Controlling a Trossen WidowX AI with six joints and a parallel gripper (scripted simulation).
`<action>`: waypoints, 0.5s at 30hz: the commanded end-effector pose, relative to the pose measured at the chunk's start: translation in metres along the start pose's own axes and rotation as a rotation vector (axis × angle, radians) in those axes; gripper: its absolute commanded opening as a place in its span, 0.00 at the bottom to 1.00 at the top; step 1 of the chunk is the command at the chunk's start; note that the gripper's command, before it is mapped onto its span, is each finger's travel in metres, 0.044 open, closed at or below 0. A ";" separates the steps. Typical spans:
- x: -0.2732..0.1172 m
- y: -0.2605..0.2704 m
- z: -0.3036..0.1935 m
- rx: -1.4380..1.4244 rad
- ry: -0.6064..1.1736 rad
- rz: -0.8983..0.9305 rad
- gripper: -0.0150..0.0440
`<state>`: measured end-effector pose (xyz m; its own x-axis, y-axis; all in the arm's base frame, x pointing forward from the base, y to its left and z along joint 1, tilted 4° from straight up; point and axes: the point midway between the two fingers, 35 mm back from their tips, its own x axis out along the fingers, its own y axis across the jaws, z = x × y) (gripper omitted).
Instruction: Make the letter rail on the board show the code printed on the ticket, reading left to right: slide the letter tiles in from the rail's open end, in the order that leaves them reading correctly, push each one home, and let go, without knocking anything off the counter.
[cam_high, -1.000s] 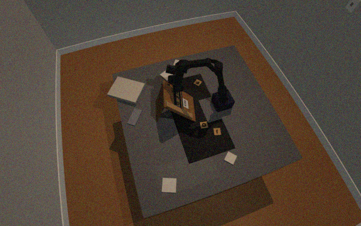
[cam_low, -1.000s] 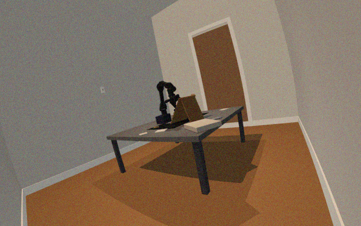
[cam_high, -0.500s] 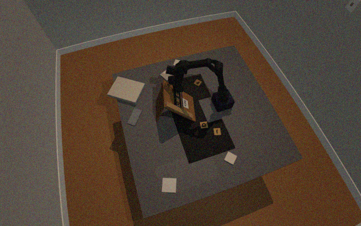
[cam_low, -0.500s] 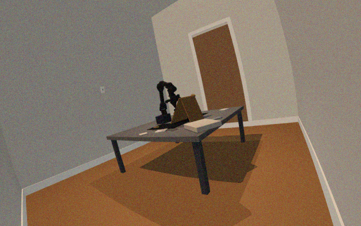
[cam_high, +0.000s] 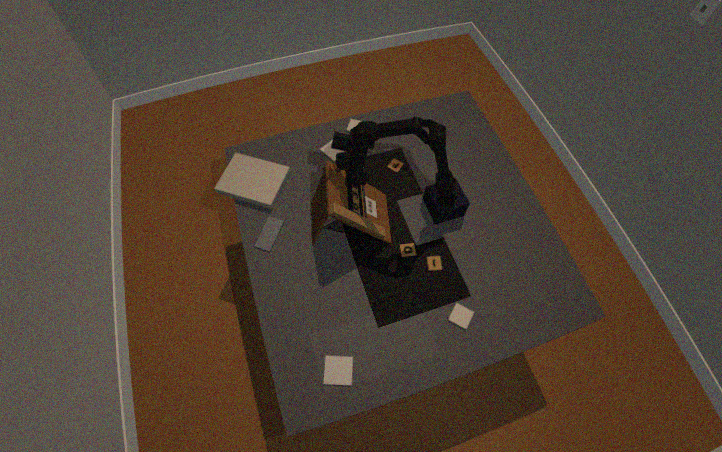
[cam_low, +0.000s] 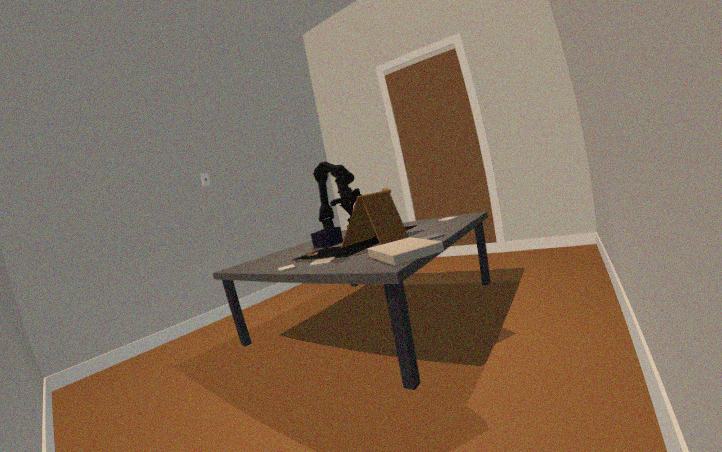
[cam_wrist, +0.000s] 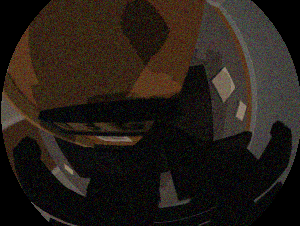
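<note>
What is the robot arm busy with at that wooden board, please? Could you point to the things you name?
It is filling the letter rail on the slanted board (cam_high: 379, 219) (cam_low: 387, 215). The gripper (cam_high: 355, 199) is shut with nothing in it, down near the rail, where some tiles already sit. Three loose tiles, one marked D (cam_high: 407, 249), lie on the dark mat (cam_high: 394, 303). I cannot read the ticket (cam_high: 370, 206).
</note>
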<state>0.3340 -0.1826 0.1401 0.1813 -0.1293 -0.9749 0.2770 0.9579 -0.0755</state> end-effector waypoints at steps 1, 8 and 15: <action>0.000 0.003 0.001 0.001 -0.003 0.004 0.25; -0.006 0.000 -0.005 0.001 -0.003 0.004 0.25; -0.012 0.000 -0.011 0.001 -0.002 0.004 0.25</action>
<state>0.3264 -0.1806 0.1475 0.1856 -0.1321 -0.9737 0.2838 0.9559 -0.0756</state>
